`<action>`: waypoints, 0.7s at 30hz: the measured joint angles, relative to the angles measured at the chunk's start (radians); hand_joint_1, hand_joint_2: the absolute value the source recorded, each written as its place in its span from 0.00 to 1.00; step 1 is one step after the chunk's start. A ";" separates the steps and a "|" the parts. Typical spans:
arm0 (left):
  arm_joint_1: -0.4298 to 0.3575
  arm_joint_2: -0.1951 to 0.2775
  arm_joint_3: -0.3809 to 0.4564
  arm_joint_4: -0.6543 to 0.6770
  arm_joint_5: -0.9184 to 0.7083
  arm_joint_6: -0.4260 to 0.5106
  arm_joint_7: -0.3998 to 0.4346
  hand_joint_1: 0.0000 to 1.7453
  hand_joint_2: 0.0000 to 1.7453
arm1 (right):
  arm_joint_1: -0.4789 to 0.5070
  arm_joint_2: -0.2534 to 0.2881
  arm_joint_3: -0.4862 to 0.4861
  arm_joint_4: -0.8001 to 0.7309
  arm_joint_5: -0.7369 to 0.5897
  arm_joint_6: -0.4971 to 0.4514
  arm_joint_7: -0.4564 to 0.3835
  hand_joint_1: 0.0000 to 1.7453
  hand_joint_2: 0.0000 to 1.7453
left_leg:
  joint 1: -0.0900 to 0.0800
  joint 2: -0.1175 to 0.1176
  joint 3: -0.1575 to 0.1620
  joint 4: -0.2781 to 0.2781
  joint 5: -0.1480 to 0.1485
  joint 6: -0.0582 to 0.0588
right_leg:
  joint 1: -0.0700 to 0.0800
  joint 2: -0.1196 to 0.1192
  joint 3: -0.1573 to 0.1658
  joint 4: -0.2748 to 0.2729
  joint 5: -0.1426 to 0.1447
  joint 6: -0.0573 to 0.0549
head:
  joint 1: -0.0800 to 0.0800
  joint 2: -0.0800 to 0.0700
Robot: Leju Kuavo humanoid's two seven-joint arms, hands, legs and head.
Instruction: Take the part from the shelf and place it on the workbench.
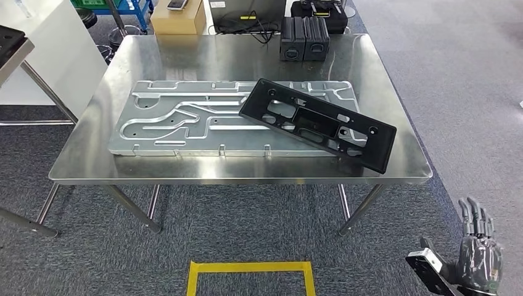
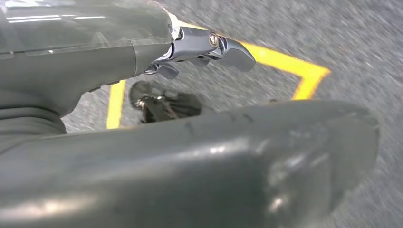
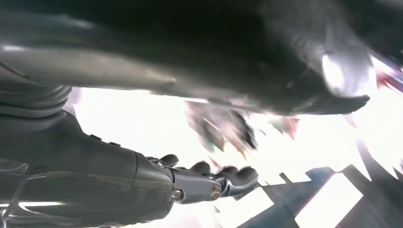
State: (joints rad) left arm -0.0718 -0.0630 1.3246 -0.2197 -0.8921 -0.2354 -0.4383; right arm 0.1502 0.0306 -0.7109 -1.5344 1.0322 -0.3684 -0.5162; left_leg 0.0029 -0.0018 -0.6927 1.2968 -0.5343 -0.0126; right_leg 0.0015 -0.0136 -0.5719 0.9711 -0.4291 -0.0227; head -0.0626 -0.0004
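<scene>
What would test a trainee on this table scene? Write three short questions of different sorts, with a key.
1. True or false: the black part lies flat on the bare table, clear of the metal plate.
2. The right hand is: A) holding the black part, B) empty and low beside the table, C) resting on the plate.
3. What is marked on the floor in front of the table?

Key: 1 false, it rests partly across the plate. 2 B. 3 A yellow tape outline.
</scene>
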 joint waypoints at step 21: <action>0.015 -0.020 0.016 0.000 -0.066 0.035 0.095 0.00 0.00 | -0.196 0.042 -0.479 1.255 0.151 0.278 0.800 0.00 0.00 | -0.005 0.013 0.089 -0.308 0.151 0.017 | -0.014 0.014 0.145 -0.015 -0.110 0.046 | 0.001 0.000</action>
State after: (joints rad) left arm -0.0572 -0.0831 1.3403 -0.2197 -0.9584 -0.2003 -0.3438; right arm -0.0458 0.0731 -1.1902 -0.2796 1.1829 -0.0908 0.2840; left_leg -0.0020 0.0116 -0.6038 0.9891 -0.3829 0.0039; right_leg -0.0124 0.0002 -0.4271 0.9564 -0.5391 0.0231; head -0.0613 -0.0004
